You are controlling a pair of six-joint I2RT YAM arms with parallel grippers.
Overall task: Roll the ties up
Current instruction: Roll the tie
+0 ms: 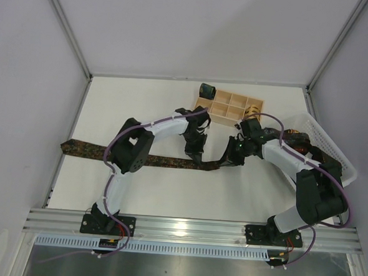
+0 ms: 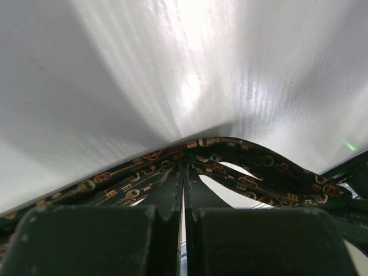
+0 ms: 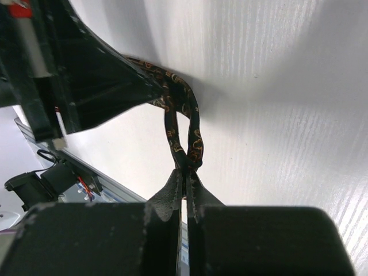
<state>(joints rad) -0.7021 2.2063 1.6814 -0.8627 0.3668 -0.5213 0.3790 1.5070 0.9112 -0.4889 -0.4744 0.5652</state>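
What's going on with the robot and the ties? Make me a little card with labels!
long tie: lies stretched across the table, not rolled yet
left gripper: shut on the long tie
right gripper: shut on the same tie, which makes a small loop between the two grippers
green coil: rolled tie at the wooden tray's far left corner
tan coil: rolled tie in the tray's right end
basket: white, on the right, patterned fabric inside

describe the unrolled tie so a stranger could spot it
On the white table, look nearer than the wooden tray. The tie is a long dark patterned strip running from the left edge to the middle, unlike the small coils at the tray.
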